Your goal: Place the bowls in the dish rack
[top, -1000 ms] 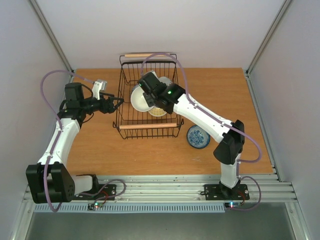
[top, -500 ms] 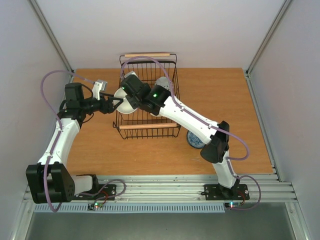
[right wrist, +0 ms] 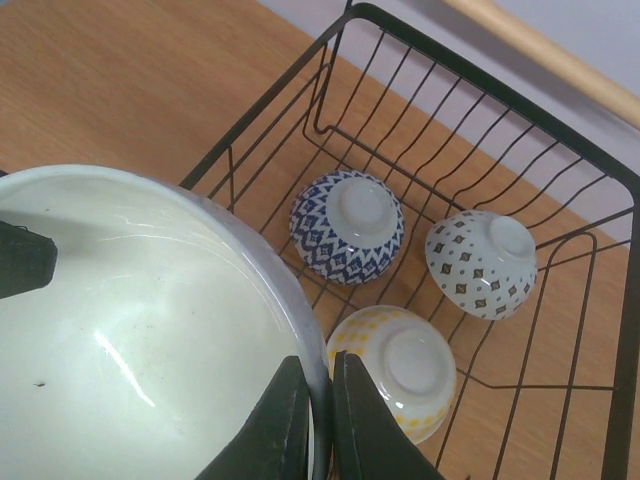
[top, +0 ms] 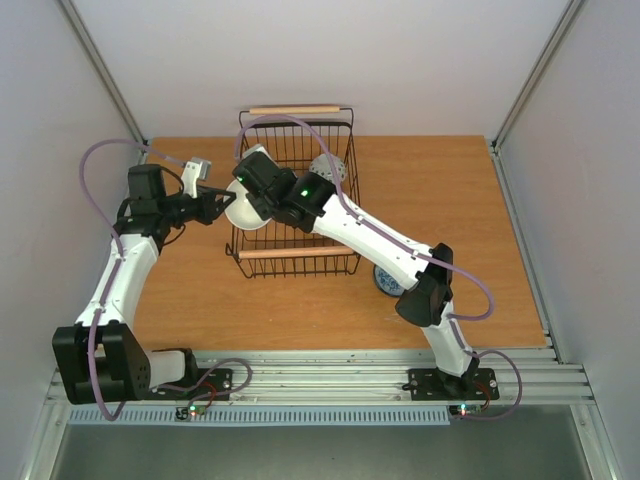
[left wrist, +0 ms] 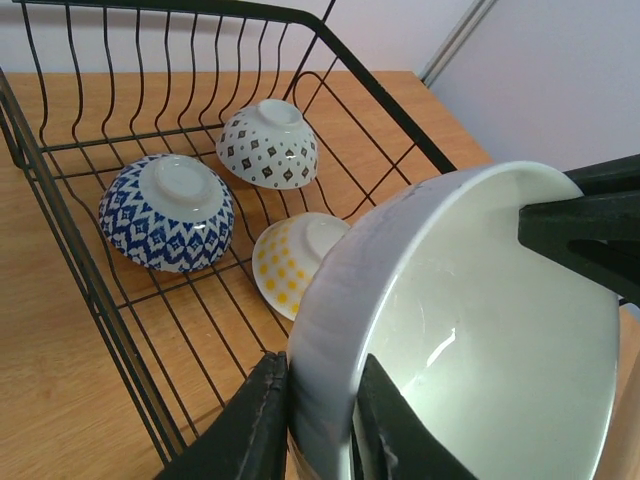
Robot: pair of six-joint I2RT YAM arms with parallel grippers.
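Plain pale green bowl (left wrist: 480, 340), glossy inside with a greyish-white outer wall, tilted on edge over the left wall of the black wire dish rack (right wrist: 480, 95). The left gripper (left wrist: 322, 385) and right gripper (right wrist: 318, 372) each pinch its rim, one finger inside, one outside. A blue-patterned bowl (right wrist: 347, 226), a diamond-dotted bowl (right wrist: 481, 263) and a yellow-dotted bowl (right wrist: 397, 370) lie upside down in the rack.

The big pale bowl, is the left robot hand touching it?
Touching. The left wrist view shows the left gripper pinching the rim of the pale bowl, one finger on each side.

Blue bowl (top: 383, 283) mostly hidden behind right arm (top: 425, 296)
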